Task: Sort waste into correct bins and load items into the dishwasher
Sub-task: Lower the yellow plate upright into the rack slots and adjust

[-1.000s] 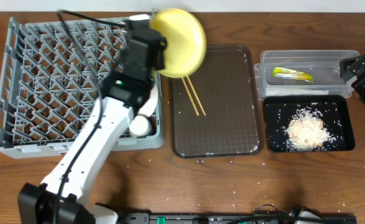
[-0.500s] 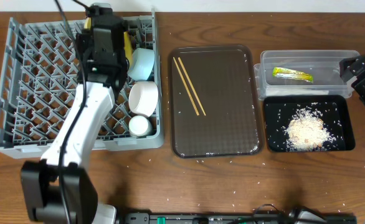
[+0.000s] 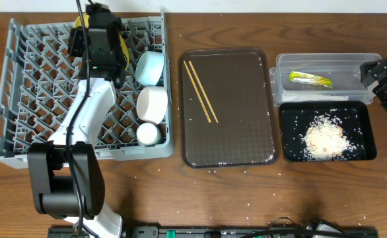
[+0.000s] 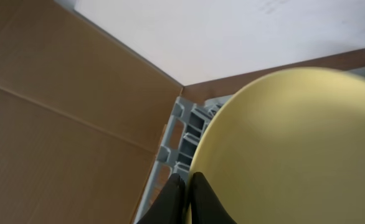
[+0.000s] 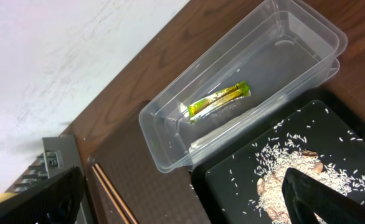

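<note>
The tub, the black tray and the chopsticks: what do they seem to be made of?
Tub: clear glossy plastic; its walls are see-through with bright glints. Black tray: probably plastic, dull black with a faint sheen. Chopsticks: likely wood or bamboo, pale tan and matte.

The chopsticks (image 3: pixel 201 91) are laid on the serving tray (image 3: pixel 246 119). Left of it, the plate (image 4: pixel 294 143), far bowl (image 3: pixel 150 67), near bowl (image 3: pixel 152 103) and cup (image 3: pixel 147 134) are seen in the dish rack (image 3: pixel 28 112). Right of it, the tub (image 3: pixel 352 61) containing the wrapper (image 3: pixel 310 79) is placed behind the shallow tray (image 3: pixel 365 132) containing the crumbs (image 3: pixel 324 137).
</note>
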Action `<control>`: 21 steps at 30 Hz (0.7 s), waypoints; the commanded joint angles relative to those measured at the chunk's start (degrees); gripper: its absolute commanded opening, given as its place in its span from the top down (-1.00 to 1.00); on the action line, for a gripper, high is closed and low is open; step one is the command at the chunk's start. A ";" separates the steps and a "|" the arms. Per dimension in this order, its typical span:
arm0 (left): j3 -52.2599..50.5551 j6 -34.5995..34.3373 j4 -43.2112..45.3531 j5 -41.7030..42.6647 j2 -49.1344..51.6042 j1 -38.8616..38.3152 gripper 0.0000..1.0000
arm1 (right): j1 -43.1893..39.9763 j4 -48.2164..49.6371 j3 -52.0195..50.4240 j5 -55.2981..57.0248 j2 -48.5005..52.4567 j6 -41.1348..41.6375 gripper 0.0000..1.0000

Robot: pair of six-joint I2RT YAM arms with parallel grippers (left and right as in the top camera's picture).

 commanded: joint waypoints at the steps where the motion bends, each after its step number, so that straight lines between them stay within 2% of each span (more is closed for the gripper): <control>1: 0.33 0.81 0.90 -1.05 0.44 1.05 0.85 | -0.22 -0.02 0.79 -0.20 0.11 0.17 -0.99; 6: 0.33 0.70 -0.66 0.92 0.44 0.85 0.85 | -0.22 -0.02 0.79 -0.20 0.11 0.17 -0.99; 9: 0.31 -1.64 -3.80 3.67 0.44 0.81 0.85 | -0.22 -0.02 0.79 -0.20 0.11 0.17 -0.98; 10: 0.31 -2.45 -4.68 4.55 0.44 0.74 0.75 | -0.22 -0.02 0.79 -0.20 0.11 0.17 -0.99; 11: 0.31 -3.34 -5.33 5.22 0.44 0.63 0.49 | -0.22 -0.02 0.79 -0.20 0.11 0.17 -0.99; 12: 0.31 -4.15 -5.95 5.84 0.44 0.57 0.34 | -0.22 -0.02 0.79 -0.20 0.11 0.17 -0.98; 13: 0.31 -4.90 -6.10 5.88 0.44 0.37 0.28 | -0.22 -0.02 0.79 -0.20 0.11 0.17 -0.99; 17: 0.31 -4.90 -6.56 5.86 0.44 -0.66 0.26 | -0.22 -0.02 0.79 -0.20 0.11 0.17 -0.98; 19: 0.31 -8.48 -7.43 6.91 0.44 -1.07 0.26 | -0.22 -0.02 0.79 -0.20 0.11 0.17 -0.98; 20: 0.31 -10.73 -8.76 9.46 0.44 -1.07 0.31 | -0.22 -0.02 0.79 -0.20 0.11 0.17 -0.98; 21: 0.31 -13.29 -10.69 12.92 0.44 -1.05 0.47 | -0.22 -0.02 0.79 -0.20 0.11 0.17 -0.98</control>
